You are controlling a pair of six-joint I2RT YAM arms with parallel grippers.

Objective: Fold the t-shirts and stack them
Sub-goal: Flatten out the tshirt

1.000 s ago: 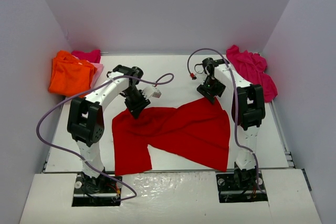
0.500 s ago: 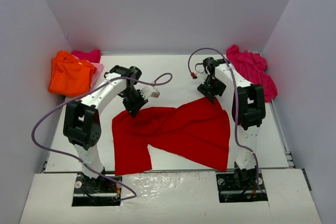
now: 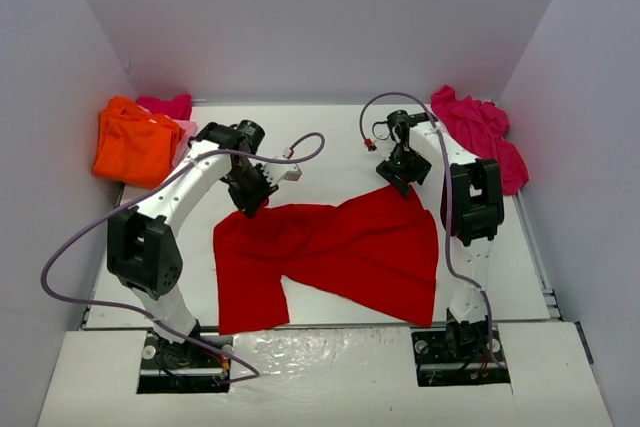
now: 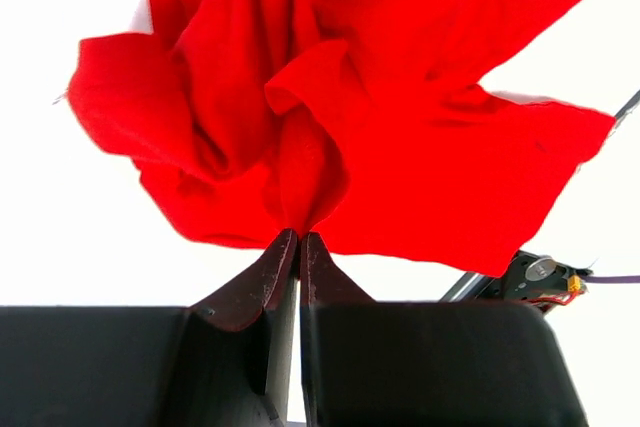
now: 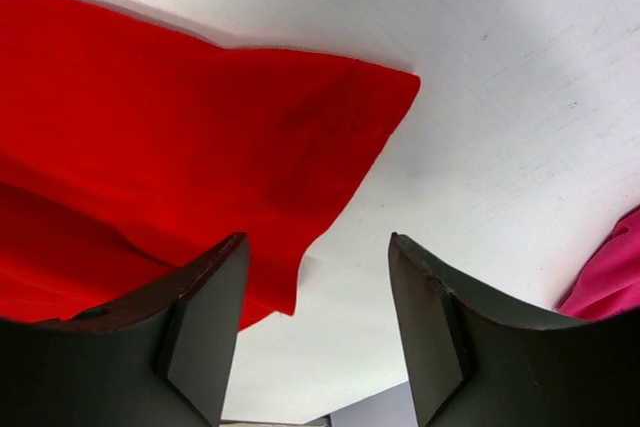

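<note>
The red t-shirt (image 3: pixel 330 252) lies spread and creased at the centre of the counter (image 3: pixel 330 142). The left gripper (image 4: pixel 299 237) has its jaws pinched tight on a bunched fold at the shirt's 10 o'clock corner. The right gripper (image 5: pixel 318 242), jaws apart and empty, hangs over the 1 o'clock corner. The orange t-shirt (image 3: pixel 130 145) sits at 10 o'clock and the magenta t-shirt (image 3: pixel 482 132) at 2 o'clock.
</note>
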